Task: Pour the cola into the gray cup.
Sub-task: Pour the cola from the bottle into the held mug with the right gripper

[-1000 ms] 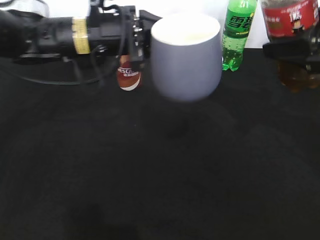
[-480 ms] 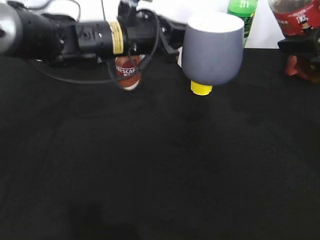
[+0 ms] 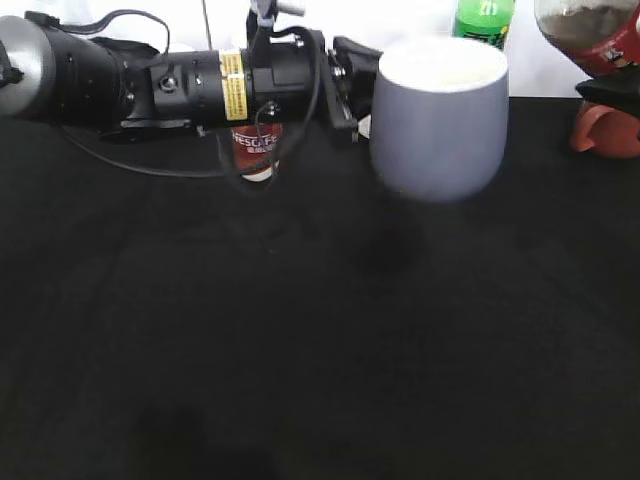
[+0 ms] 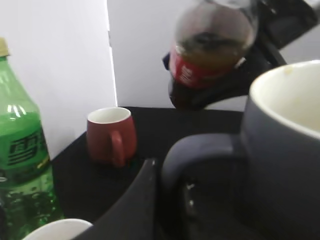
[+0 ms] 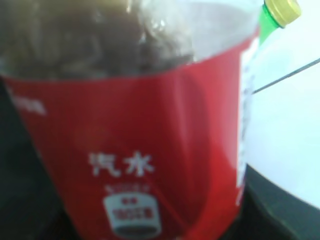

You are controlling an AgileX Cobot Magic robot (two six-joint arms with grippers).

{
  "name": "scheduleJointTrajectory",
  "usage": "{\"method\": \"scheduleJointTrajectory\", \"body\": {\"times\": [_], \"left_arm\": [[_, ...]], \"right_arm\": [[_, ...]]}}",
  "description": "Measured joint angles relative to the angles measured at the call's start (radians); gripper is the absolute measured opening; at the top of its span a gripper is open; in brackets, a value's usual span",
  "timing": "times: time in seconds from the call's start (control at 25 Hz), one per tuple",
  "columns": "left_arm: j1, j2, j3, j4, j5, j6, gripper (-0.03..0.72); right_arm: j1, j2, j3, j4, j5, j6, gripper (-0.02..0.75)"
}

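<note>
Matte blue-gray ceramic, rounded and white inside, the gray cup (image 3: 438, 120) hangs above the table (image 3: 300, 350) near its far edge, my left hand (image 3: 352, 85) clamped on its loop handle (image 4: 195, 160). My right hand grips the cola bottle (image 3: 590, 35), clear plastic with a glossy red label (image 5: 135, 155) and dark liquid, raised over the far right corner; its black fingers show around the lifted bottle. A green soda bottle (image 3: 482, 18), a small Nescafe bottle (image 3: 256, 150) and a red mug (image 4: 111, 135) stand along the far edge.
</note>
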Motion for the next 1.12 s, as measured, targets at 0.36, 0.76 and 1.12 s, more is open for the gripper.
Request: {"method": "scheduleJointTrajectory", "body": {"times": [0.36,0.76,1.12], "left_arm": [[-0.001,0.01,-0.005,0.043,0.04,0.0,0.048],[0.013,0.042,-0.04,0.014,0.228,0.0,0.048],[0.022,0.04,-0.04,0.005,0.227,0.0,0.048]], "right_arm": [[0.06,0.0,-0.01,0.0,0.052,-0.081,0.474],[0.205,0.0,-0.01,0.002,0.313,-0.062,0.474],[0.205,0.0,-0.01,0.003,0.382,-0.207,0.474]]}}
